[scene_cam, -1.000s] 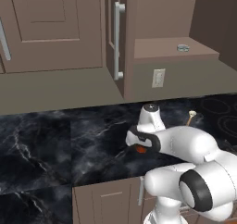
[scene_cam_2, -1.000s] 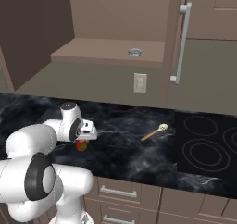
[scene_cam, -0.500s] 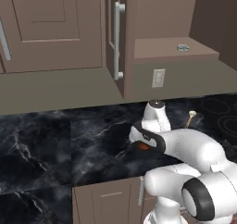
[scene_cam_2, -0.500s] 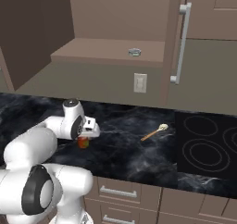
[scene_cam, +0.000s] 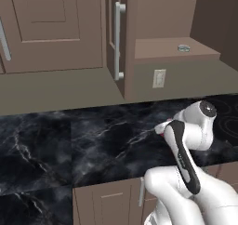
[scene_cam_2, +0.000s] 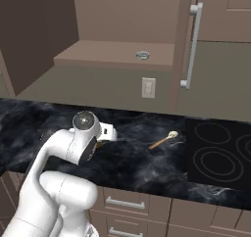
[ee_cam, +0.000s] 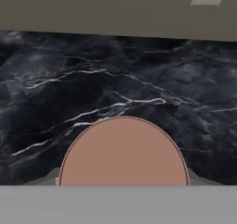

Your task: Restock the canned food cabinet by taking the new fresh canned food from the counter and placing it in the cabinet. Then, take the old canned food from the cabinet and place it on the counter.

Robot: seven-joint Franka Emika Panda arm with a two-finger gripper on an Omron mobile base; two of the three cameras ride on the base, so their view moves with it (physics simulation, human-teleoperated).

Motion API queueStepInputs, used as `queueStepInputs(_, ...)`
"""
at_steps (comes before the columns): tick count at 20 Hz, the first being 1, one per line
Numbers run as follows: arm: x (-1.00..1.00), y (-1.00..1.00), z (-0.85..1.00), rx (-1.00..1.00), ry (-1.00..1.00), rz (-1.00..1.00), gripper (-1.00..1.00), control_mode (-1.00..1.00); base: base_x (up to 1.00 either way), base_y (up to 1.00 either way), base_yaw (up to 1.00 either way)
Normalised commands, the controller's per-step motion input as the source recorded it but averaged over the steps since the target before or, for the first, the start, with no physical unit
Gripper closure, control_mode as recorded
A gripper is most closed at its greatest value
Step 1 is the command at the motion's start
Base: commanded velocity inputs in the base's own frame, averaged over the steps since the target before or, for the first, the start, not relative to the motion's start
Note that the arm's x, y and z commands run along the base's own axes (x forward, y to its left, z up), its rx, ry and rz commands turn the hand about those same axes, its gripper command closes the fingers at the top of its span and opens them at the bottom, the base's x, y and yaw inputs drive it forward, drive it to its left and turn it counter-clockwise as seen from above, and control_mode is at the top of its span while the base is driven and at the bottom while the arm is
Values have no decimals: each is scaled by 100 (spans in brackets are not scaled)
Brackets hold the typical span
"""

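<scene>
Presently the new fresh canned food [ee_cam: 124, 153] sits directly under the claw [scene_cam_2: 103, 139], low over the near-middle of the desk [scene_cam: 56, 145], well short of the wall socket [scene_cam_2: 148, 87]. In the hand view it shows as one flat salmon-coloured round face, cut off at the bottom. From the right base view only a small dark-orange sliver of it peeks out beneath the white hand. Claw state: cannot tell. The finger tips are hidden behind the can and by the wrist, so whether they pinch the can or merely straddle it is open. Judgement: the hand is placed squarely over the can because this is the pick-up step of the restock, and centring the can between the fingers gives an even bite on its curved wall. Orientation: the round face turned to the hand camera reads as an end of the cylinder, so its long axis appears to run along the claw's own line of approach. Whether the can stands truly upright on the desk, or is clear of it, I cannot tell. The cabinet [scene_cam_2: 112, 15] stands open above and beyond, its doors [scene_cam_2: 195, 45] swung out to the left and right, which leaves the tan shelf free to receive the can. The old canned food [scene_cam_2: 142, 55] rests flat on that shelf near its front edge, towards the right. A wooden spoon [scene_cam_2: 164, 140] lies on the desk to the right, apart from the claw.
</scene>
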Motion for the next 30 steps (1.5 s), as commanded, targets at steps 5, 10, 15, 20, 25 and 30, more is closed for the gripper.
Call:
queueStepInputs(5, -42, -12, 100, 2, -44, -1, 100, -100, 0, 0, 0)
queueStepInputs(10, -21, 0, 100, 0, -39, -7, 100, -100, 0, 0, 0)
queueStepInputs(15, -13, 0, 100, 0, -10, -5, 100, -100, 0, 0, 0)
queueStepInputs(20, -3, -1, 100, 0, 15, -13, 100, -100, 0, 0, 0)
queueStepInputs(25, -8, -1, 100, -2, 39, -9, 100, -100, 0, 0, 0)
queueStepInputs(30, 0, 0, 44, 3, 22, -2, 100, -100, 0, 0, 0)
